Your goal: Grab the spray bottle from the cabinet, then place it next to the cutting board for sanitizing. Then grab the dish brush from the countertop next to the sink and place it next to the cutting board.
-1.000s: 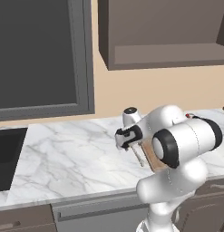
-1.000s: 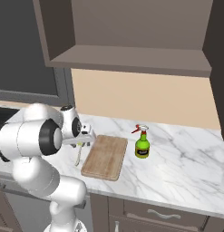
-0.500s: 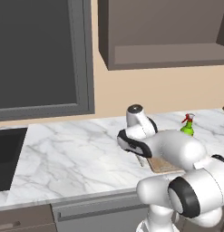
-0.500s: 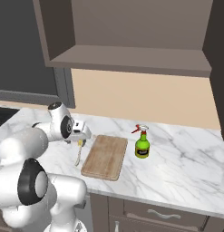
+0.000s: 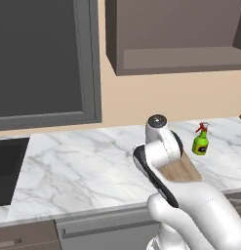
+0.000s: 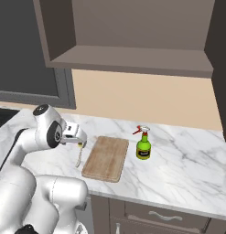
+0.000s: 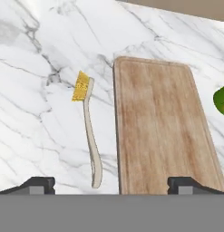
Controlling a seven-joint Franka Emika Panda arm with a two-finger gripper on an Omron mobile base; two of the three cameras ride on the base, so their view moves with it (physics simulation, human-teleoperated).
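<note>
The dish brush [image 7: 89,136] lies flat on the white marble countertop [image 7: 36,104], its yellow head [image 7: 81,87] pointing away from me. It runs alongside the left edge of the cutting board [image 7: 161,131], a small gap apart. My gripper [image 7: 111,186] hovers open above the brush's handle end, with nothing held. In the right base view the gripper [image 6: 77,137] hangs over the brush [image 6: 78,158], left of the board [image 6: 106,157]. The green spray bottle [image 6: 143,145] stands upright just right of the board. The spray bottle [image 5: 200,140] also shows beyond the board [image 5: 180,171].
The open taupe cabinet [image 6: 132,41] hangs over the counter. A black sink [image 5: 7,168] is recessed at the far left. A dark grey framed panel [image 5: 44,58] fills the wall left of the cabinet. Drawer fronts [image 6: 155,215] run below the counter edge.
The arm has swung and folded back toward the base, and the hand still hovers over the brush. Brush, board and bottle have stayed put.
</note>
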